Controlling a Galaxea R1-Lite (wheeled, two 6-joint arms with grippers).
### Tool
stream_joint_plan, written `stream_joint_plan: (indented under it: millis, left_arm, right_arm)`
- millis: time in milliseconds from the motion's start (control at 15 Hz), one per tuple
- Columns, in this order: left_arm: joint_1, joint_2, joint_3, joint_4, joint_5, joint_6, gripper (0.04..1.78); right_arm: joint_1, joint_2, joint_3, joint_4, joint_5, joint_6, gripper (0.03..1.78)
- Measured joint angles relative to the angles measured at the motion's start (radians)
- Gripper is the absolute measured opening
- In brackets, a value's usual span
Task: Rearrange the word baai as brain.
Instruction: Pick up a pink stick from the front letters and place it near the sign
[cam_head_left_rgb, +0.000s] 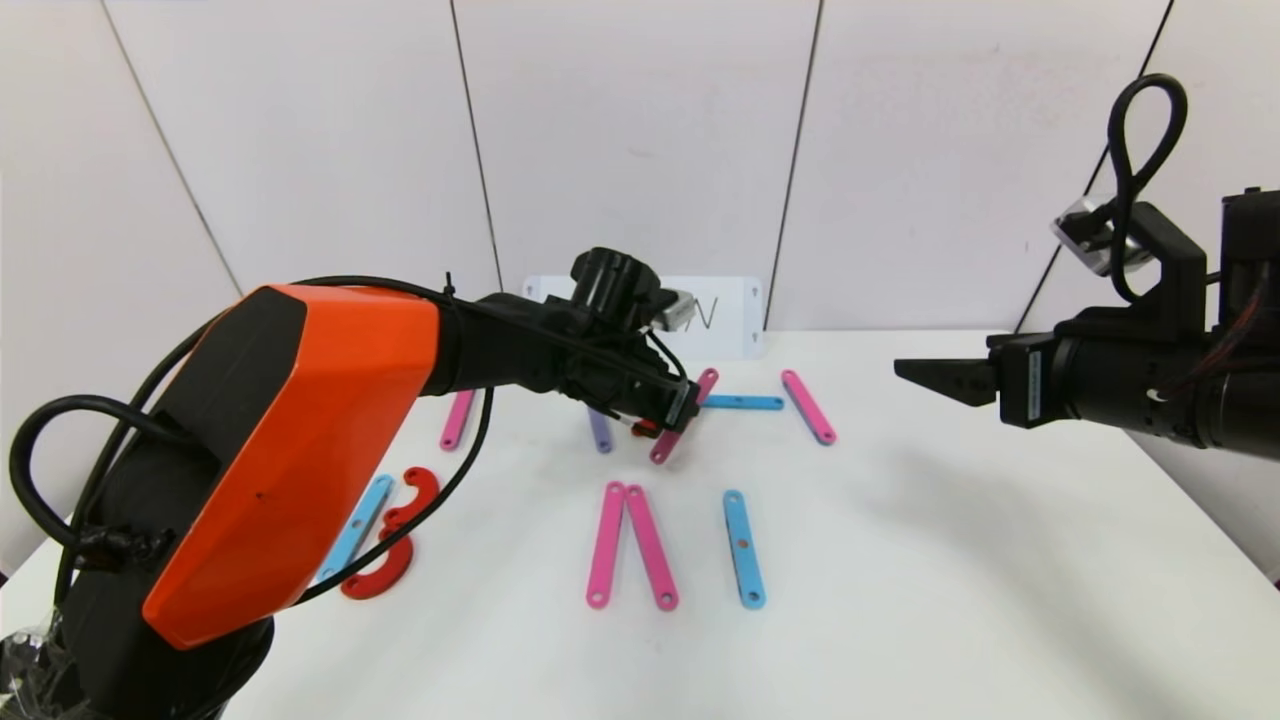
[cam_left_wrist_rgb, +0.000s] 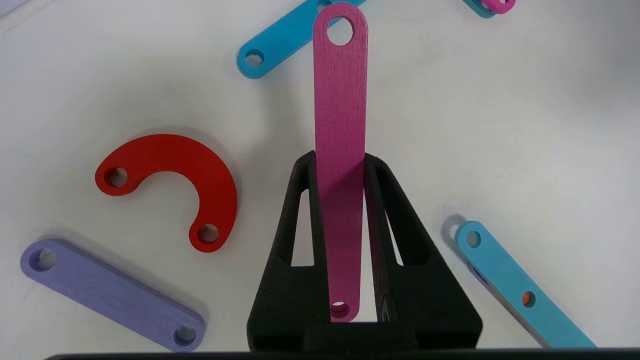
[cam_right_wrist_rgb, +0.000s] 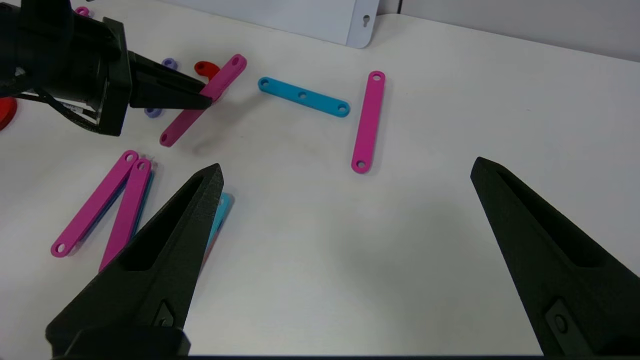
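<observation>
The left claw (cam_left_wrist_rgb: 340, 165) is clamped tight on a pink strip (cam_left_wrist_rgb: 340, 110), the red curve (cam_left_wrist_rgb: 200, 170) and purple strip (cam_left_wrist_rgb: 110, 292) lying just beside it. The right claw (cam_right_wrist_rgb: 345, 175) hangs wide open, holding nothing.

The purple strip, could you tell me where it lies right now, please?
In the head view the purple strip lies flat mid-table toward the back, just left of the left gripper, whose fingers hold a pink strip; a red curve lies beside it.
</observation>
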Motion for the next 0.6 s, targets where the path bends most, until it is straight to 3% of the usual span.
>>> stream_joint_plan:
  millis: [600]
  left_arm:
    - [-0.028,0.043,-0.002,-0.003,-0.037,0.25,0.28]
  right_arm:
    - [0.007,-0.011,0.008,0.0,0.0,-0.002,1.73]
